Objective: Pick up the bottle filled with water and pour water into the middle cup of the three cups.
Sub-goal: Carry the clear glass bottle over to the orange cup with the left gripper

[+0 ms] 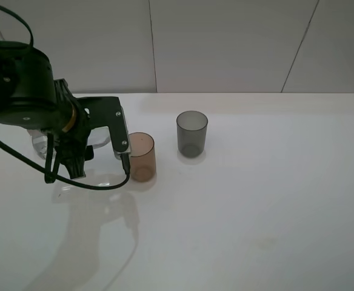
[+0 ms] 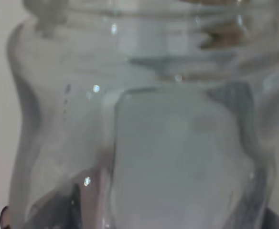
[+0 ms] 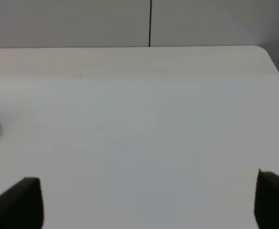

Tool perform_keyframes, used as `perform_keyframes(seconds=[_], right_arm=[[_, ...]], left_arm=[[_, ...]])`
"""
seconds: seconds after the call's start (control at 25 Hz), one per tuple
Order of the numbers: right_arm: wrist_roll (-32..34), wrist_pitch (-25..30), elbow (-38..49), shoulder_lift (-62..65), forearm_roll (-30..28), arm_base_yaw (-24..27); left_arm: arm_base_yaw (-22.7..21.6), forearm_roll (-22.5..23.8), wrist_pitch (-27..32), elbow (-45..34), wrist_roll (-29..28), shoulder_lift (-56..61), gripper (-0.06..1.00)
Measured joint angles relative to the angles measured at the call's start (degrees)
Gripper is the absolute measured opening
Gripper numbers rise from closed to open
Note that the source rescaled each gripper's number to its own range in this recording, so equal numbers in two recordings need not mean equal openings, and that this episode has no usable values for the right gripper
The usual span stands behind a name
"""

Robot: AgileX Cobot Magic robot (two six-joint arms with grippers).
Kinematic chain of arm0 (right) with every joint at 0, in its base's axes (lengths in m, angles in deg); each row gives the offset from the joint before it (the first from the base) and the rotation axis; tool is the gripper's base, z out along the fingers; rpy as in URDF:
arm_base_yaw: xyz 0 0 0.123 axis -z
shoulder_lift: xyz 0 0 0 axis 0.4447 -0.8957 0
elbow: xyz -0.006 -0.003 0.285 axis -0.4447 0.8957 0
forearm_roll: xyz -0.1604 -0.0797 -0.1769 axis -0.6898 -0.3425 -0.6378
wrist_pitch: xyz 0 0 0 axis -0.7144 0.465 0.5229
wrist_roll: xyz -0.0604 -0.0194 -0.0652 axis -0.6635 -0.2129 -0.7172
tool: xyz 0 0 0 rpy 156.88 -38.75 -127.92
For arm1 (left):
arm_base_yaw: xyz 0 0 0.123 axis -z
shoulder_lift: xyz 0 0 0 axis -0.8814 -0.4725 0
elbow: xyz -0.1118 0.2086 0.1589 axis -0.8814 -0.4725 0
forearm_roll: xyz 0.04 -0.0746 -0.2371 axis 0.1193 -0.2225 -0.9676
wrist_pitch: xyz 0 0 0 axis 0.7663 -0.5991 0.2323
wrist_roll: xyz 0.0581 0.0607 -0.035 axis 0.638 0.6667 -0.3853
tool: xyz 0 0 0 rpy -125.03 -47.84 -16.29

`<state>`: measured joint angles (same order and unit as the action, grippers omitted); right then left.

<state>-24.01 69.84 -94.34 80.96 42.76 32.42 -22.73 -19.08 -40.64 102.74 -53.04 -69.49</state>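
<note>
Left wrist view was filled by the bottle (image 2: 154, 143), its neck uncapped. The left gripper (image 1: 101, 154) appeared to straddle it just left of the middle cup (image 1: 143, 156); clamped or slack, could not tell. Right gripper (image 3: 146, 198) hung spread apart. Risk: the wrist camera's bracket sat close beside that cup, so a careless lift could knock it or slop water early.

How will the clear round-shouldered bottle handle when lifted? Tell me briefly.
Probably slippery: the clear round-shouldered bottle looks smooth and glossy. Likely rigid: its shoulders hold a firm shape. Weight uncertain: its water level is unclear.
</note>
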Motion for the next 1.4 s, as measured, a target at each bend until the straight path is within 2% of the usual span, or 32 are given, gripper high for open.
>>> perform_keyframes(seconds=[0.32,0.8,1.4], right_arm=[[0.0,0.0,0.0,0.0,0.0,0.0],[0.0,0.0,0.0,0.0,0.0,0.0],[0.0,0.0,0.0,0.0,0.0,0.0]], left_arm=[[0.0,3.9,2.1,0.8,0.0,-1.2,0.01],[0.0,11.1,1.6,0.8,0.0,-1.2,0.01],[0.0,17.6,1.5,0.8,0.0,-1.2,0.01]])
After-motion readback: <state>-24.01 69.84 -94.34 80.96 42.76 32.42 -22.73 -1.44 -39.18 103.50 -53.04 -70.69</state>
